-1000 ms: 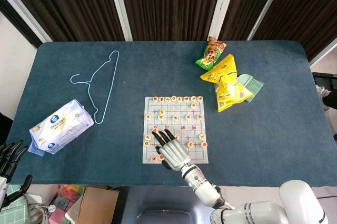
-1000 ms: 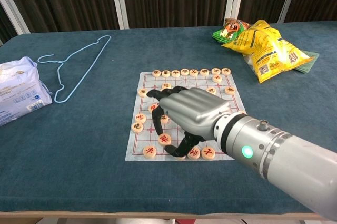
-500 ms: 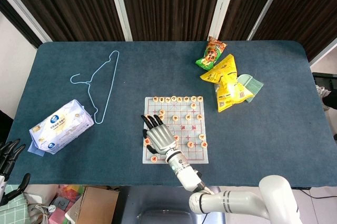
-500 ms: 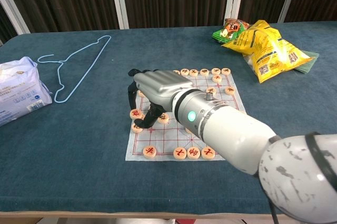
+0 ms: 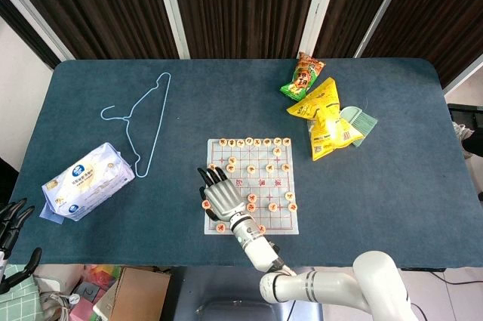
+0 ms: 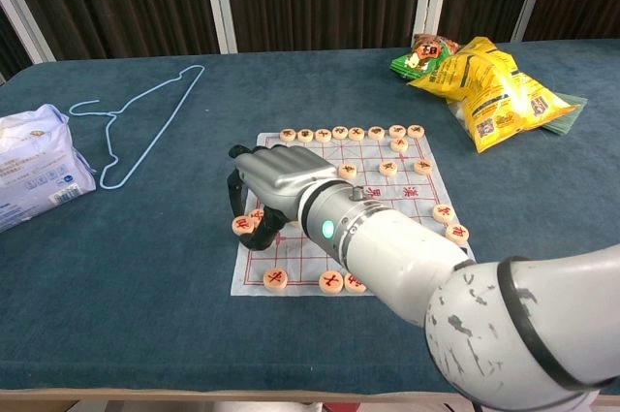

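A paper chess board (image 5: 264,156) (image 6: 412,194) lies near the table's front edge, with round wooden pieces scattered on it and a row (image 6: 349,132) along its far side. My right hand (image 5: 219,194) (image 6: 281,172) rests over the board's left part, fingers spread and bent down toward the board's left edge. One piece (image 6: 243,226) is held at the left edge, between the thumb and a fingertip. My left hand (image 5: 13,223) hangs beyond the table's front left corner, fingers apart, holding nothing.
A light blue wire hanger (image 5: 147,117) (image 6: 145,126) lies at the left back. A tissue pack (image 5: 87,181) (image 6: 29,165) sits near the left edge. Yellow snack bags (image 5: 326,113) (image 6: 494,92) and a green-red bag (image 5: 303,75) lie at the right back.
My right hand has slid from the board's front middle to its left side. The held piece has shifted leftward with it. The left hand has barely moved.
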You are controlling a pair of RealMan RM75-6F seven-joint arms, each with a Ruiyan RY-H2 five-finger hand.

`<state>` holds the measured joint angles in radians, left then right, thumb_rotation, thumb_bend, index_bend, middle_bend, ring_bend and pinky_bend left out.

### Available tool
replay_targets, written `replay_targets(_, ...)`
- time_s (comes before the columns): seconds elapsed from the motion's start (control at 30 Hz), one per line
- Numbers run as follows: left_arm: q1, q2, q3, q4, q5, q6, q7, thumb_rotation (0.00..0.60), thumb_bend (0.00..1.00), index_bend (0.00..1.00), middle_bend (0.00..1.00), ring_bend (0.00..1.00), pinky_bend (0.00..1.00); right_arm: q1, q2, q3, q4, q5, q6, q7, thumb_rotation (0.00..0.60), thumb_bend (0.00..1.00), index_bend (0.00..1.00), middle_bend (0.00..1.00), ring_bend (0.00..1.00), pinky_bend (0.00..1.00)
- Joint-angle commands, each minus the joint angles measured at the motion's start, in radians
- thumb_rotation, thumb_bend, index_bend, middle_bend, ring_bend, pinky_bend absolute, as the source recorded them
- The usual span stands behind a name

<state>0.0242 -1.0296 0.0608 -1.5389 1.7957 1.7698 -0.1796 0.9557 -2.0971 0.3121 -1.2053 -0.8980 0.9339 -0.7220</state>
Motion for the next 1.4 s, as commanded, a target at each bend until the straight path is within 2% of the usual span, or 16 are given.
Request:
replay_targets(0.03,0.000,0.000,0.001,0.000,0.003,0.001,0.001,0.600,0.43,0.00,0.00,0.00,0.06,0.001,0.001,-0.003,-0.003,0.002,0.002,-0.002,0.600,0.49,0.60,0.06,0.00,0.00)
replay_targets(0.4,0.002,0.000,0.001,0.000,0.006,0.004,0.002,0.600,0.43,0.00,0.00,0.00,0.06,-0.002,0.013,-0.027,-0.023,0.003,0.028,-0.026,0.600,0.49,0.59,0.06,0.00,0.00)
replay_targets(0.83,0.002,0.000,0.000,0.000,0.006,0.004,0.002,0.600,0.43,0.00,0.00,0.00,0.06,-0.001,0.038,-0.035,-0.060,0.030,0.036,-0.055,0.600,0.49,0.50,0.07,0.00,0.00)
replay_targets(0.93,0.002,-0.002,-0.001,0.002,0.006,0.006,0.003,0.600,0.43,0.00,0.00,0.00,0.06,-0.016,0.064,-0.040,-0.111,0.001,0.060,-0.035,0.600,0.49,0.45,0.06,0.00,0.00)
replay_targets(1.03,0.000,-0.003,0.000,0.004,0.006,-0.001,0.005,0.600,0.43,0.00,0.00,0.00,0.06,-0.052,0.132,-0.055,-0.224,-0.040,0.106,-0.013,0.600,0.49,0.39,0.05,0.00,0.00)
replay_targets(1.13,-0.002,-0.005,0.001,0.002,0.008,-0.004,0.013,0.600,0.43,0.00,0.00,0.00,0.06,-0.110,0.239,-0.094,-0.381,-0.125,0.188,0.004,0.600,0.49,0.31,0.03,0.00,0.00)
replay_targets(1.23,0.001,-0.007,0.000,-0.002,0.012,0.002,0.025,0.600,0.43,0.00,0.00,0.00,0.05,-0.207,0.406,-0.180,-0.571,-0.224,0.290,0.017,0.600,0.49,0.20,0.01,0.00,0.00)
replay_targets(1.33,0.006,-0.010,-0.003,-0.004,0.008,0.010,0.035,0.600,0.43,0.00,0.00,0.00,0.06,-0.342,0.639,-0.333,-0.766,-0.316,0.430,-0.023,0.600,0.45,0.03,0.00,0.00,0.00)
replay_targets(1.4,0.009,-0.013,-0.007,-0.005,0.003,0.015,0.044,0.600,0.43,0.00,0.00,0.00,0.06,-0.447,0.769,-0.447,-0.827,-0.418,0.544,-0.001,0.600,0.41,0.00,0.00,0.00,0.00)
